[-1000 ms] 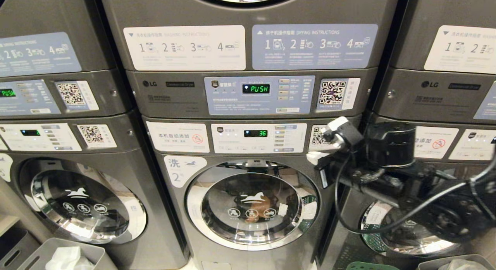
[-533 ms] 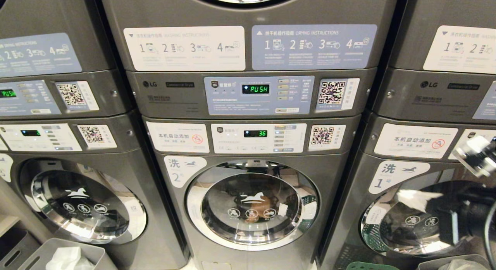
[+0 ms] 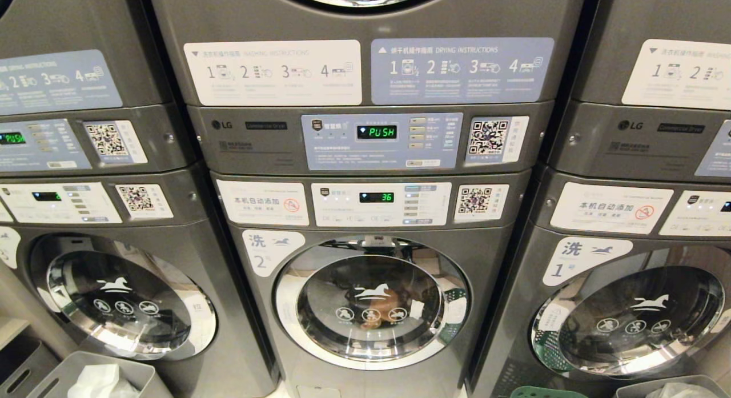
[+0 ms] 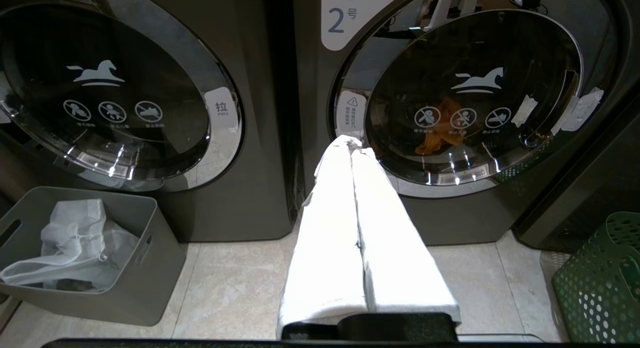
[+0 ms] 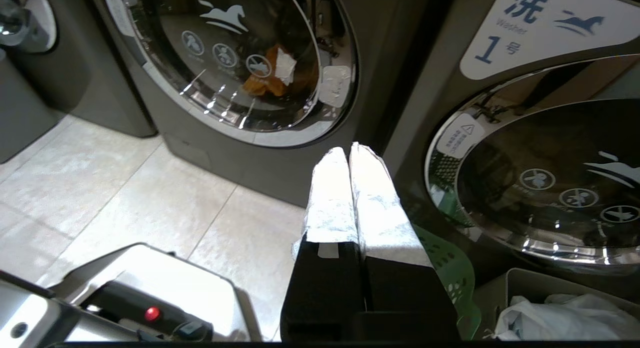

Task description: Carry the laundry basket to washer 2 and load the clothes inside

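At the centre of the head view stands washer 2 [image 3: 371, 306], a dark grey front-loader with its chrome-ringed glass door closed and a white label with a horse and the numeral 2 at the upper left of the door. Its small display above the door reads 36, and the dryer panel [image 3: 381, 141] stacked over it reads PUSH. Behind the glass an orange garment [image 4: 440, 131] shows, near the middle of the left wrist picture. To the right of the frame sits the like machine labelled 1 [image 3: 628, 321], also closed; a third machine [image 3: 123, 298] fills the lower left.

Neither arm appears in the head view. The left gripper [image 4: 351, 144] hangs low before washer 2, its two white-wrapped fingers [image 4: 330, 228] pressed together with nothing between them, the tips in front of the door's lower left rim. The right gripper [image 5: 348, 151] points at the dark seam between washer 2 and washer 1, its fingers likewise closed and empty.

The laundry basket [image 4: 600, 268], green with round holes, stands on the tiled floor [image 4: 235, 288] at the lower right of the left wrist picture, beside washer 2's right corner. A grey bin with a white bag [image 4: 80, 253] sits at the lower left.
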Robot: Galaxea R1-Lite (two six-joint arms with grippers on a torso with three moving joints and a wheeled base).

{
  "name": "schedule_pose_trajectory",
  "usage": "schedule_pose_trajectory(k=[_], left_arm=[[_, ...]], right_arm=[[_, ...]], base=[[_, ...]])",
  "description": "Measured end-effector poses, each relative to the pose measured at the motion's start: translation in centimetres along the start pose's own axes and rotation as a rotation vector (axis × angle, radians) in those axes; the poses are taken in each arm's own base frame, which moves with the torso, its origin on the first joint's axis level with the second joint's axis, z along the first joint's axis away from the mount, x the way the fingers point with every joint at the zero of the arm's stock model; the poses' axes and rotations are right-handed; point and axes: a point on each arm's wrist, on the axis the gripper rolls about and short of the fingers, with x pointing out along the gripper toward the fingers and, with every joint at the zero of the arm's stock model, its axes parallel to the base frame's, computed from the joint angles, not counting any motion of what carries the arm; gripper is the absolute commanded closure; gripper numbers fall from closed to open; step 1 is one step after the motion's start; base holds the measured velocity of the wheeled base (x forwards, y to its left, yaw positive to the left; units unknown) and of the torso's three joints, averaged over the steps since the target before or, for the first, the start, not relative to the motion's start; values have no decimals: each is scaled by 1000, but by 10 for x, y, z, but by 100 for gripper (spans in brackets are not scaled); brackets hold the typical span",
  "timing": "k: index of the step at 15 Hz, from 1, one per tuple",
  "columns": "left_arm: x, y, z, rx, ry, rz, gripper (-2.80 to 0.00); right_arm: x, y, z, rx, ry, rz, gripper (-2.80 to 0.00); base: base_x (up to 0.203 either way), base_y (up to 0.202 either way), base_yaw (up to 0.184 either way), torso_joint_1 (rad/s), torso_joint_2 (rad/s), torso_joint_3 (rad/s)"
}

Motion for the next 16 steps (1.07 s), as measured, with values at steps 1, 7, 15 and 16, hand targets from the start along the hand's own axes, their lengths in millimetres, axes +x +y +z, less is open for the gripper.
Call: schedule_pose_trajectory(k=[1, 7, 15, 16], left_arm=[[0, 0, 0, 0, 0, 0, 0], [0, 0, 0, -2, -1, 0, 0], [0, 0, 0, -3, -1, 0, 0], [0, 0, 0, -3, -1, 0, 0]], right_arm=[[-4, 4, -11, -19, -30, -13, 0], [-26, 11, -42, -45, -164, -218, 0], [-28, 13, -51, 17, -231, -293, 0], [-28, 13, -51, 15, -230, -292, 0]], base=[[0, 0, 0, 0, 0, 0], [0, 0, 0, 0, 0, 0], [0, 0, 0, 0, 0, 0], [0, 0, 0, 0, 0, 0]])
